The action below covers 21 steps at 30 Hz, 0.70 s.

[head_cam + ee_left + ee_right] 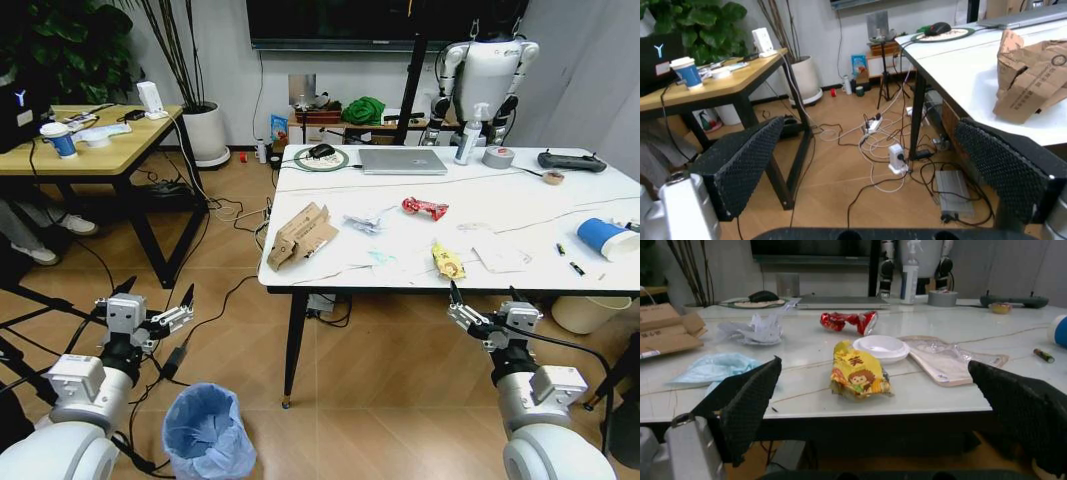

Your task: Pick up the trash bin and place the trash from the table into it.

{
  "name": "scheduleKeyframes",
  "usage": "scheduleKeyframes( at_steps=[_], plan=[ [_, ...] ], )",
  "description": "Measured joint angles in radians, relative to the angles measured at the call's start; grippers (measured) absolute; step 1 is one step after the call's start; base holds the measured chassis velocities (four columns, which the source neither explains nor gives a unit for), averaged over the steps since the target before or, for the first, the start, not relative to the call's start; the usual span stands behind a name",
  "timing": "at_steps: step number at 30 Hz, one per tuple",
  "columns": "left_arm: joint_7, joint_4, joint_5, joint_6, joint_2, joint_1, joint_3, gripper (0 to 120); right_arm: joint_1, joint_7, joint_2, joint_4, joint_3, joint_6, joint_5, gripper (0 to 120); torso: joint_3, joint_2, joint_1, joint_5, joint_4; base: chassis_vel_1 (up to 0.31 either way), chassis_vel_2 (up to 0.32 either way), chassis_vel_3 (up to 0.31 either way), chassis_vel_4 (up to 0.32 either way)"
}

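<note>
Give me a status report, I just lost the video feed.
Left hand open, right hand open, both holding nothing. Trash bin on the floor by the left arm, trash on the table. Nothing in the way.

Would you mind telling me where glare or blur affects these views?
Head view: soft reflections on the white marble-look table, litter sharp. Right wrist view: sheen across the tabletop, the yellow wrapper sharp, black finger pads blurred. Left wrist view: the torn brown cardboard box slightly soft.

Left tool (873,170) fingers spread wide above floor cables; torn cardboard box (1033,75) on table (960,65) edge.
</note>
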Motion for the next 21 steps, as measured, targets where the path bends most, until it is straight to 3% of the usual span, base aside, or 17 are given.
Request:
scheduleKeyframes(
  at_steps=[21],
  plan=[
    [-0.002,0.047,-0.017,0.001,0.031,-0.028,-0.010,100,0.022,0.008,0.020,-0.066,-0.047,-0.005,0.004,100,-0.062,-0.108,-0.045,-0.0001,0.0000,0.000,0.000,0.000,0.000]
  ],
)
